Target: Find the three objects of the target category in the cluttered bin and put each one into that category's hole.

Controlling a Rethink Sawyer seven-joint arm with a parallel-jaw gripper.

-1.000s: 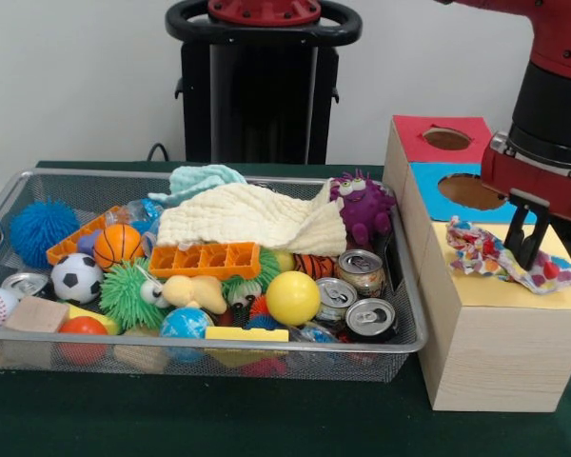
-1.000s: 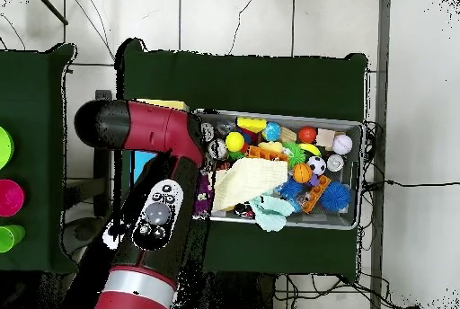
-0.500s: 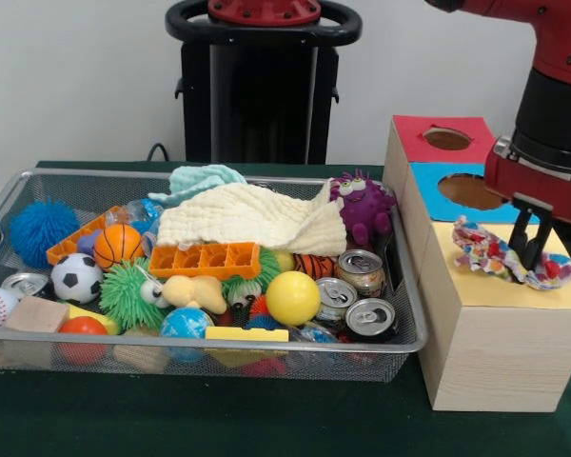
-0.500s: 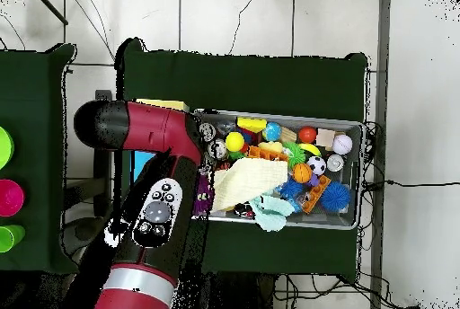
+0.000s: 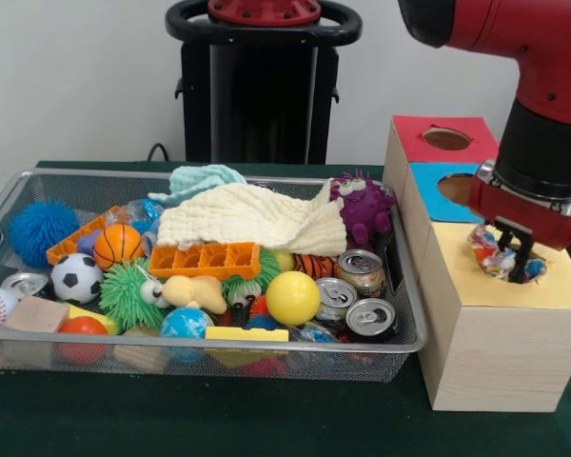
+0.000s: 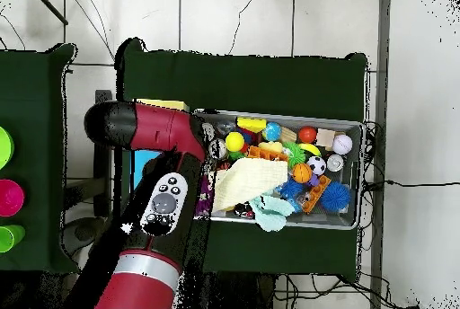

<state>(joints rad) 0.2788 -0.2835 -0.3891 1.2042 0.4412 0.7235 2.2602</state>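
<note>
light: even, bright, diffuse indoor, no clear single source | shadows: soft, faint under the wire bin [image 5: 404,286] and beside the wooden box [image 5: 495,352] | glare: small highlights on the can tops [image 5: 371,317] and yellow ball [image 5: 293,297] | focus: front view slightly soft throughout | overhead: floor tiles [image 6: 234,18] bright, green cloth [image 6: 243,81] very dark

The claw [image 5: 516,255] pushes a colorful cloth [image 5: 495,259] into the hole of the yellow-topped wooden box [image 5: 500,347], beside the wire bin [image 5: 266,357].
</note>
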